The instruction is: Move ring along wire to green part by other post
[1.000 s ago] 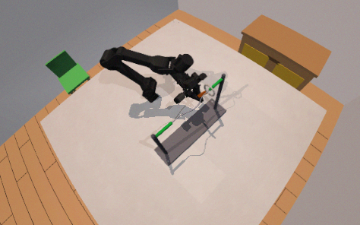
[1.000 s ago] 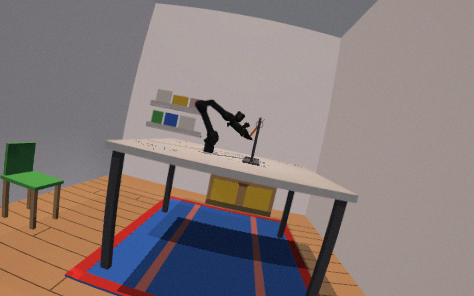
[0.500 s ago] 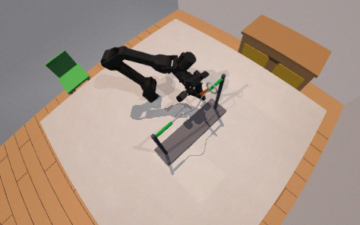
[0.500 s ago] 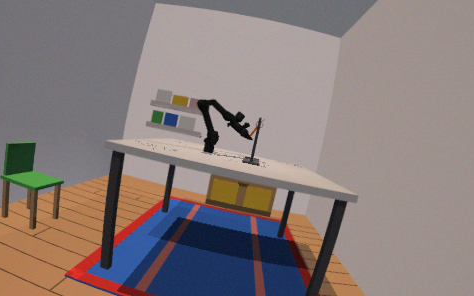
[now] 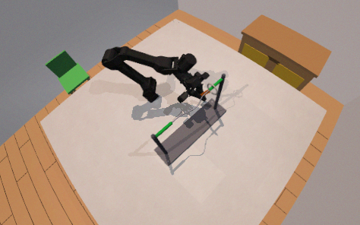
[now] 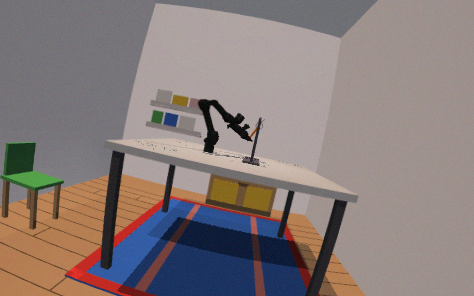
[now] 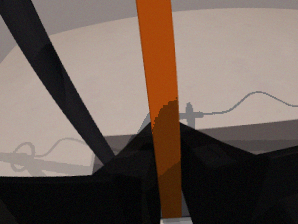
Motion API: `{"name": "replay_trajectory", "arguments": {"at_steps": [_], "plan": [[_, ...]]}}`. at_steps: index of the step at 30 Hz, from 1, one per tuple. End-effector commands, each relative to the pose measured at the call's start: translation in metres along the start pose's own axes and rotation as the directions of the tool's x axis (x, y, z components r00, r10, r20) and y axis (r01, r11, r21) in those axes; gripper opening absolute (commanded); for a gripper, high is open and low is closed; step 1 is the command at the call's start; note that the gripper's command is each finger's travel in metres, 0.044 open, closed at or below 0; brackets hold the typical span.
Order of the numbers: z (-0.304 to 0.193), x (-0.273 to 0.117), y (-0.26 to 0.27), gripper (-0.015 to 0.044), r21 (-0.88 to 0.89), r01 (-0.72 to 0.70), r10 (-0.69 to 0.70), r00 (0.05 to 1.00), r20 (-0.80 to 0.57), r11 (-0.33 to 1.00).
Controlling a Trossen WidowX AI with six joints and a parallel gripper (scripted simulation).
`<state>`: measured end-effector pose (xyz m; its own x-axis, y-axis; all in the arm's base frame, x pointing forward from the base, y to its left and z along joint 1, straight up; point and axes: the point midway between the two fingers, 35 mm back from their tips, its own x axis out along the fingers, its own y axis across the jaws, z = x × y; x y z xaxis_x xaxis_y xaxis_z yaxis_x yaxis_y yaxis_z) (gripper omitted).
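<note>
My gripper [image 5: 203, 95] [image 6: 251, 138] [image 7: 162, 128] is shut on the orange handle [image 5: 205, 93] [image 6: 254, 132] [image 7: 161, 55], which rises between the fingers in the wrist view. The pale ring [image 5: 216, 92] is around the green part [image 5: 218, 83] beside the far post [image 5: 219, 93] in the top view. It is small there, and whether it touches the wire cannot be told. The other green part [image 5: 164, 129] meets the near post [image 5: 162, 145]. The thin grey wire runs between the green parts, partly lost against the gripper. The ring is outside the wrist view.
Both posts stand on a dark base [image 5: 178, 147] on the pale table [image 5: 105, 160] [image 6: 304, 181]. One dark post [image 7: 60, 82] slants at the left of the wrist view, close to the fingers. The arm reaches in from the side of the green chair [image 5: 75, 77] [image 6: 33, 179].
</note>
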<state>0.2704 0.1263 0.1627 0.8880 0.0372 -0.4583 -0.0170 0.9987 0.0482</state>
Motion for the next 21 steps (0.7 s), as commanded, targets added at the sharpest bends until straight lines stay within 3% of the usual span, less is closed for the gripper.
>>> {"name": "replay_trajectory", "arguments": {"at_steps": [1,20,21], "plan": [[-0.0047,0.0024,-0.0009,-0.015,0.0,0.007,-0.007,1.0,-0.004,1.0],[-0.0047,0.0024,-0.0009,-0.015,0.0,0.007,-0.007,1.0,-0.004,1.0],[-0.0041,0.0021,-0.0004,-0.0124,-0.003,0.003,-0.003,1.0,-0.004,1.0]]}}
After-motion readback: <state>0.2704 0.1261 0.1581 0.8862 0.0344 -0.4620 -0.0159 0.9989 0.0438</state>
